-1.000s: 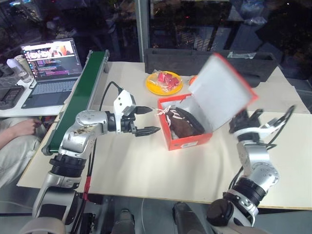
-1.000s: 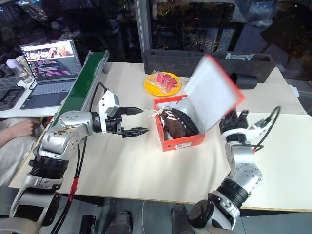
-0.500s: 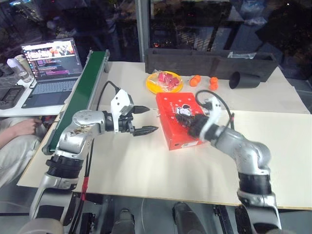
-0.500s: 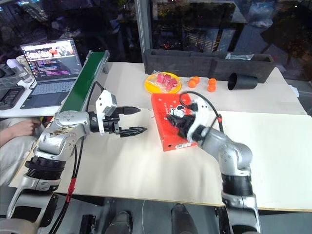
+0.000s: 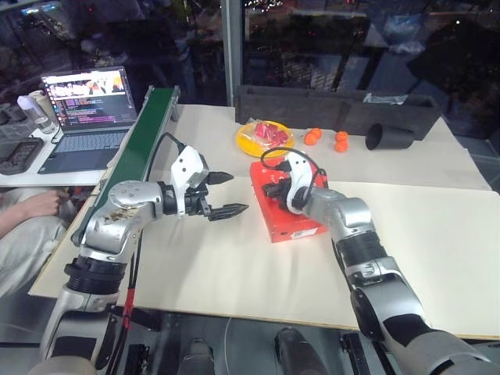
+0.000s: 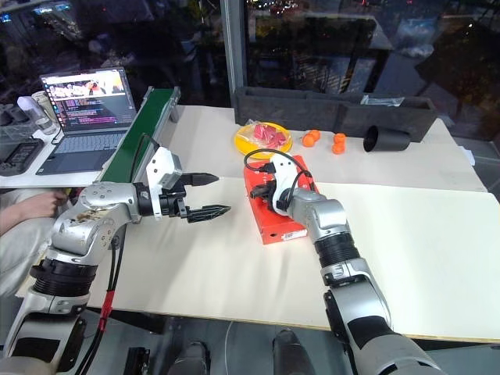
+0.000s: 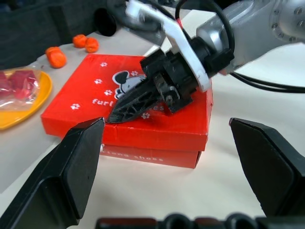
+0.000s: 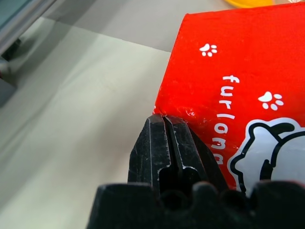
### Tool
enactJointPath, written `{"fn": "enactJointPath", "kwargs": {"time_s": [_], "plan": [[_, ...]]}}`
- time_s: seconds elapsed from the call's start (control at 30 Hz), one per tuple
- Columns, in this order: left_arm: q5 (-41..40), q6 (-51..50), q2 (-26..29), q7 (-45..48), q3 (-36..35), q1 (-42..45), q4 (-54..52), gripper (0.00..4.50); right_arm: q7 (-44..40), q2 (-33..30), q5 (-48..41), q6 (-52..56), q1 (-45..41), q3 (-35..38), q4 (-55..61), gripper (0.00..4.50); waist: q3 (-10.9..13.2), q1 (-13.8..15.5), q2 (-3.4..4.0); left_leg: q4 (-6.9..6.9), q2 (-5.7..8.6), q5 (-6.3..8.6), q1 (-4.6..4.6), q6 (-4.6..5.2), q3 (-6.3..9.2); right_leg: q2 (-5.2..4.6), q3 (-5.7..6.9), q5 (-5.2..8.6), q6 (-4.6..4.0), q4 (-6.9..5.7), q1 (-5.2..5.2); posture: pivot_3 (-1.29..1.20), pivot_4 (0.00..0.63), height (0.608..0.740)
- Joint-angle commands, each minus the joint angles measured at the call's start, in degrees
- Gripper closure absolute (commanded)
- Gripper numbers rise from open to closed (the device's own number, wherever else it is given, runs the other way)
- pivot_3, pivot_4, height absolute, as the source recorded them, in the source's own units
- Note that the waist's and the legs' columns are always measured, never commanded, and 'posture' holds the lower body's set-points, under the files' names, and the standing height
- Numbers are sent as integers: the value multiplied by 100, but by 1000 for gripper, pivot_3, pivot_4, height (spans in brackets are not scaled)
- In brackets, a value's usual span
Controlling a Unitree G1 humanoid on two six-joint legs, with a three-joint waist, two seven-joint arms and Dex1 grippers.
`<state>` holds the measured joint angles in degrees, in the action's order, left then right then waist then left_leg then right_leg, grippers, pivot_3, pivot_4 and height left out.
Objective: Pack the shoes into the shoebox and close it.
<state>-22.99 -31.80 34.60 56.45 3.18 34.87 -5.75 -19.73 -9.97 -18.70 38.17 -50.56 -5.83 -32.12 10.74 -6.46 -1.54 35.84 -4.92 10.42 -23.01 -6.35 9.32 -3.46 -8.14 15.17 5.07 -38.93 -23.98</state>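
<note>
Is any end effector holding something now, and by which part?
Nothing is held. The right end effector, shut, rests on the shoebox lid; the left end effector is open.

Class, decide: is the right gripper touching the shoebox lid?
Touching. In the left wrist view, the shut right gripper presses its tip flat on the shoebox lid with no gap.

Red-orange shoebox (image 5: 293,209), lid shut, flat on table
</note>
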Motion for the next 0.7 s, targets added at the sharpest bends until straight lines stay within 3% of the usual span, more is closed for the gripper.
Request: {"fn": "enactJointPath", "kwargs": {"time_s": [0.03,0.27,0.4,0.53,0.6,0.7], "plan": [[-130,-80,61,-71,-166,-34,-275,0,92,100,271,6,263,54,-747,4439,-14,-20,-18,3,0,0,3,0,0,0,-1,0,0,0,5,0,150,671],[-55,-6,61,-192,-219,-113,-155,0,335,292,-798,355,240,1458,1112,4439,-6,-39,-9,3,0,-2,-23,0,2,2,0,-8,11,-7,-18,0,150,671],[71,142,-97,-522,-316,-184,49,0,629,407,-1867,1036,507,2321,2603,4439,37,-7,51,-6,1,-2,-73,0,5,1,2,-5,38,-6,-53,0,150,671],[93,299,-399,-986,-523,-277,229,0,1111,276,-2568,1576,830,2889,3729,4439,39,55,54,-17,0,-2,-108,2,5,-2,14,0,12,-7,-86,0,150,671],[175,417,-487,-1181,-567,-389,248,0,1301,43,-2560,1645,1076,3026,4217,4439,39,91,54,-17,0,-2,-129,2,4,-2,14,-7,-1,-7,-107,0,150,671],[278,559,-651,-1647,-775,-595,332,0,1090,-968,-1704,1255,1906,2618,5054,4439,40,159,56,-16,1,-2,-133,2,2,-5,14,-3,3,-5,-108,0,150,671]]}}
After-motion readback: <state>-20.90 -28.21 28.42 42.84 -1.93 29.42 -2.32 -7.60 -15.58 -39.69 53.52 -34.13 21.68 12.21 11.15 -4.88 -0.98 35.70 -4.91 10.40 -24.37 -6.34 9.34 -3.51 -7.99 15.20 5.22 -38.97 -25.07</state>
